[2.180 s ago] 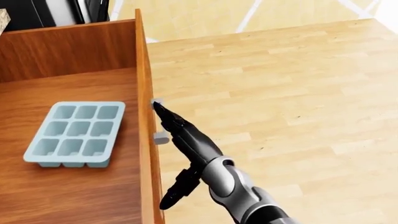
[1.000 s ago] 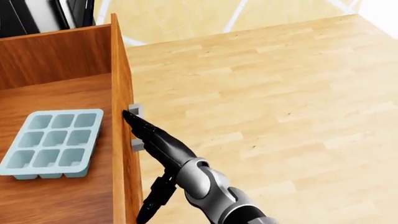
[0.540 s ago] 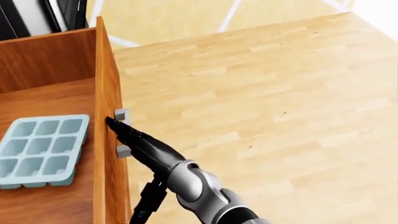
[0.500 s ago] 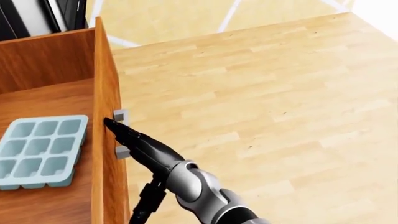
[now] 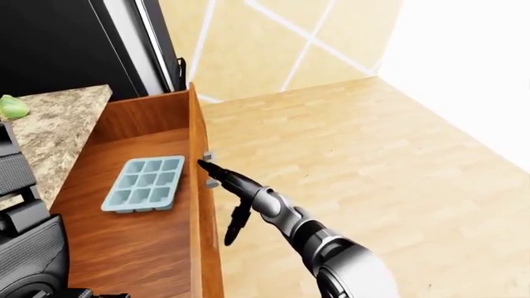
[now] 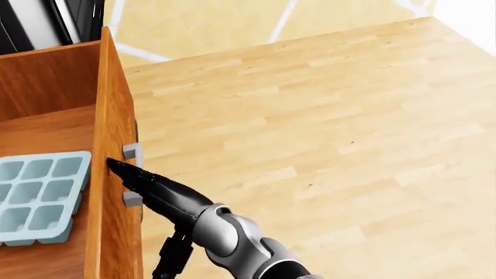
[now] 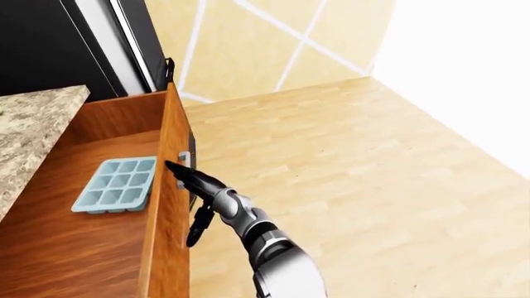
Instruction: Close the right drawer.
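You have no brand, label or writing to read in any of the 3 views.

Count 1 open brown wooden drawer (image 5: pixel 137 242) at the lower left of the left-eye view, pulled well out over the light wood plank floor (image 6: pixel 333 133). Its tall front panel (image 6: pixel 109 174) runs as a vertical strip down the left of the head view. On that panel's outer face sits 1 grey metal handle (image 6: pixel 132 174), seen as 2 small grey mounts, 1 above the other.

Inside the drawer lies 1 pale blue ice cube tray (image 5: pixel 145 184) with 9 cells in a 3 by 3 grid, flat on the drawer bottom, near the front panel.

Your right hand (image 6: pixel 135 180) comes in from the bottom of the head view. Its black fingers are stretched straight, 1 long fingertip (image 6: pixel 112 166) touching the panel face between the 2 handle mounts; a separate black finger (image 6: pixel 172 258) hangs down away from the panel. The fingers grip nothing. Part of your left arm and hand shows at the lower left of the left-eye view.

At the upper left of the left-eye view you see 1 speckled stone countertop (image 5: pixel 50 133) with 1 small green object (image 5: pixel 12 107) at its far edge, too small to identify. Behind stands a black cabinet face (image 5: pixel 58 49).
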Motion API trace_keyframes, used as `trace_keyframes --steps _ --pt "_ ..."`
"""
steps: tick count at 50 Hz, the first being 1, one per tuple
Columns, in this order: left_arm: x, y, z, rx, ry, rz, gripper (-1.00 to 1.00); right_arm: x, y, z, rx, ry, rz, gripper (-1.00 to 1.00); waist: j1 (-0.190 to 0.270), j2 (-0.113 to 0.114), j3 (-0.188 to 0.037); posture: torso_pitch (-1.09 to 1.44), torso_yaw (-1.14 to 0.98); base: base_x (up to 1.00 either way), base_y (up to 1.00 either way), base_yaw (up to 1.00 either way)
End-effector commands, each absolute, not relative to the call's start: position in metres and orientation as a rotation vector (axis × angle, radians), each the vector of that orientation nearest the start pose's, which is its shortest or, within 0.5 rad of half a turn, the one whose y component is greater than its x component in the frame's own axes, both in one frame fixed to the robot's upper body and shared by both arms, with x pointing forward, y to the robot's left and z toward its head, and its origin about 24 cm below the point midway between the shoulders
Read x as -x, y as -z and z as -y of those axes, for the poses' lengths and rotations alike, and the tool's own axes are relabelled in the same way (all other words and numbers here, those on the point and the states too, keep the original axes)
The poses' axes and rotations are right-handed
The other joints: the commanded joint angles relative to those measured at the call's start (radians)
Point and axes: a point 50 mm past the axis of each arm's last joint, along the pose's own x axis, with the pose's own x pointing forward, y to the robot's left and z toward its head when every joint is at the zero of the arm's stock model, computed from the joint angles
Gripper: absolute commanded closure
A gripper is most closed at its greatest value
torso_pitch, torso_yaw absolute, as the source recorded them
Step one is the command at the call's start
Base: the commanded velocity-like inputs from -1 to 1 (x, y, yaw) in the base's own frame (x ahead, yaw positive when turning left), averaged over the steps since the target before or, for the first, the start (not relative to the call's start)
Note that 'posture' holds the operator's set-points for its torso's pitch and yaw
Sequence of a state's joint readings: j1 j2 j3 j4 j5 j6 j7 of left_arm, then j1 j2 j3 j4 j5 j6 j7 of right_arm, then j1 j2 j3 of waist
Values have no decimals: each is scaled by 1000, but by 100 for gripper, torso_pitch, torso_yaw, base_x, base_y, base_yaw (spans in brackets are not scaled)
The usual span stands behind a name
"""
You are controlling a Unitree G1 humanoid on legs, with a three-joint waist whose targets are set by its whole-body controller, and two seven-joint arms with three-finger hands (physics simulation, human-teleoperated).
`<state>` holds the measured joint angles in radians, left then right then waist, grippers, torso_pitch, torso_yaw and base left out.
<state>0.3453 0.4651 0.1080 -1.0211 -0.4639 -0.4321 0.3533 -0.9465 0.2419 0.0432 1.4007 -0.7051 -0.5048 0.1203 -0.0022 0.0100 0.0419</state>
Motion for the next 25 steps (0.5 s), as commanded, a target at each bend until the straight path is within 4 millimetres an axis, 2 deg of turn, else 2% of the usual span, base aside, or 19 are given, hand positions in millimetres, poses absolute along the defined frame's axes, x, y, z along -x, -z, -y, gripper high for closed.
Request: trace_keyframes --steps 1,25 --pt "-108 -241 -191 199 -13 1075 -100 -317 -80 -69 631 -1013 312 -100 11 11 -22 0 0 0 0 0" --pt "-108 -242 -193 204 -16 1076 -100 -306 -84 -87 666 -1095 338 -100 6 18 -18 0 0 0 0 0"
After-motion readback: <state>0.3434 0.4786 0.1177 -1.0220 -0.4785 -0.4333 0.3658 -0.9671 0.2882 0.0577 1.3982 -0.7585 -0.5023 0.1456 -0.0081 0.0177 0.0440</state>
